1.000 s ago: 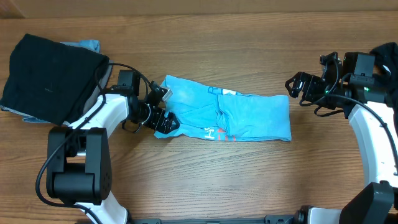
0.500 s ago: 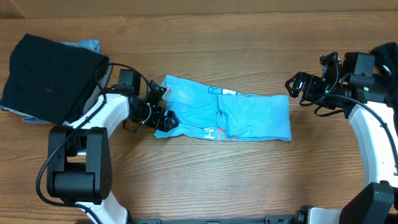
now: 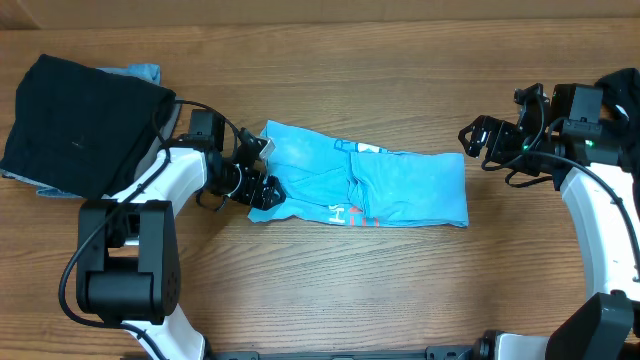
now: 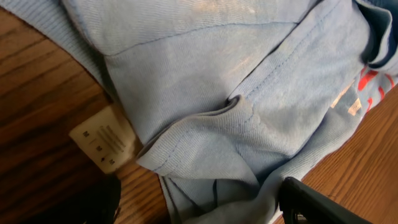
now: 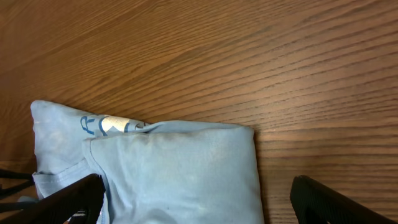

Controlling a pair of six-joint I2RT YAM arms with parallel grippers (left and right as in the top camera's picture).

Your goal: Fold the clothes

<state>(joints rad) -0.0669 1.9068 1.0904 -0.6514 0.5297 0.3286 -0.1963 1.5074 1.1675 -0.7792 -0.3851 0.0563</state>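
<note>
- The left gripper (image 3: 255, 173) has its jaws wide, one finger (image 4: 323, 205) on each side of the left end of the light blue T-shirt (image 3: 400, 185). The cloth lies between them and is not pinched.
- Right between those jaws a ribbed hem (image 4: 186, 134) folds over itself in a small ridge. A stitched seam runs up and away from it.
- Just beside one jaw, a white care label (image 4: 102, 146) sticks out from under the hem onto the wooden table (image 3: 330, 290).
- Farther out, on the other jaw's side, red-and-white lettering (image 4: 367, 87) shows at the shirt's edge.
- The T-shirt lies as a long folded strip across the middle of the table, reaching from the left jaws nearly to the right ones.
- The right gripper (image 3: 478, 142) also has its jaws wide, with nothing between them. It sits just off the strip's right end, apart from the cloth.
- Ahead of the right jaws the end of the strip lies flat, its corner square on the wood. Beyond that, a bit of white print (image 5: 112, 126) peeks from under the top fold.
- Well behind the left jaws, past the arm, a folded black garment (image 3: 80, 125) rests on a pale blue-grey cloth (image 3: 145, 72) whose edge pokes out.
- Behind the right jaws, at the picture's border, part of a dark garment (image 3: 625, 95) shows. Its shape cannot be told.
</note>
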